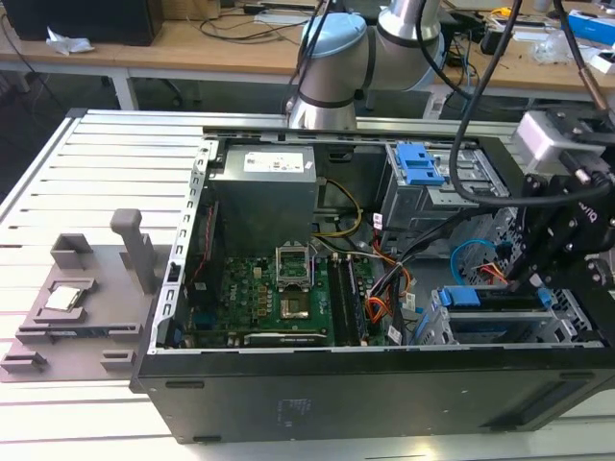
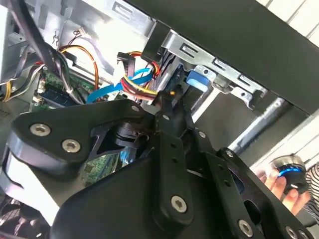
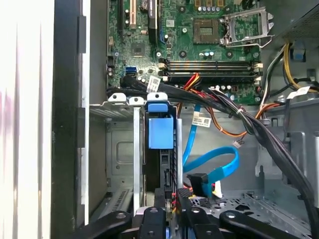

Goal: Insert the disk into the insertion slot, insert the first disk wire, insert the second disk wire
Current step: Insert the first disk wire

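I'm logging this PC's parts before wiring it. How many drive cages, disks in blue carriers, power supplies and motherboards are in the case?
Drive cages: 2, the insertion slot and the taller grey cage
Disk: 1
Power supply: 1
Motherboard: 1
Total: 5

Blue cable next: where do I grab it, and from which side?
Best by the black plug at its end, not the loop: the blue cable is flat and floppy, while the plug looks rigid and blocky. Come in through the case's open side, beside the disk; the plug lies close to the gripper there.
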### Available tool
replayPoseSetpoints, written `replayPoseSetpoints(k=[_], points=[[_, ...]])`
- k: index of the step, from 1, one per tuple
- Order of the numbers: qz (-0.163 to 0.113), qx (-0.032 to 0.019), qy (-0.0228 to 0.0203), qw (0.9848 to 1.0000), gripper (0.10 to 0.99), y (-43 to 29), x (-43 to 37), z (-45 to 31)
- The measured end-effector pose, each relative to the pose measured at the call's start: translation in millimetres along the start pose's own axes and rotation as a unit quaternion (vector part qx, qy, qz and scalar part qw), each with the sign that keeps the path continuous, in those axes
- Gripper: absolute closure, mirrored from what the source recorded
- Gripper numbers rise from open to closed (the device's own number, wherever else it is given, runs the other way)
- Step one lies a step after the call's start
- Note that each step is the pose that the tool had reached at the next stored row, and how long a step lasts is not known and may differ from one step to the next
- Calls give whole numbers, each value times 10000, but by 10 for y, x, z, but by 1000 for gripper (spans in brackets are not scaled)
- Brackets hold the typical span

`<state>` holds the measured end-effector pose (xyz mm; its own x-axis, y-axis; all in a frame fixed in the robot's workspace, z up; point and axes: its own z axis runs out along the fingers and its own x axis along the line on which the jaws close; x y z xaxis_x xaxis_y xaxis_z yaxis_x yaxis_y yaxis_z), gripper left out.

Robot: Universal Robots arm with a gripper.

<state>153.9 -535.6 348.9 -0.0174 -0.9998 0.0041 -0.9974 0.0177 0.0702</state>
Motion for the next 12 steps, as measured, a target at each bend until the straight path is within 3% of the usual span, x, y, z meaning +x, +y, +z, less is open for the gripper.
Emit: replayPoseSetpoints(k=[3, 4, 6, 12], points=[[0, 1, 1, 10000, 867, 10, -13, -133], [0, 1, 1, 10000, 980, 16, -15, -224], [0, 2, 0, 10000, 980, 26, -15, -358], [0, 2, 0, 10000, 980, 28, -15, -390]])
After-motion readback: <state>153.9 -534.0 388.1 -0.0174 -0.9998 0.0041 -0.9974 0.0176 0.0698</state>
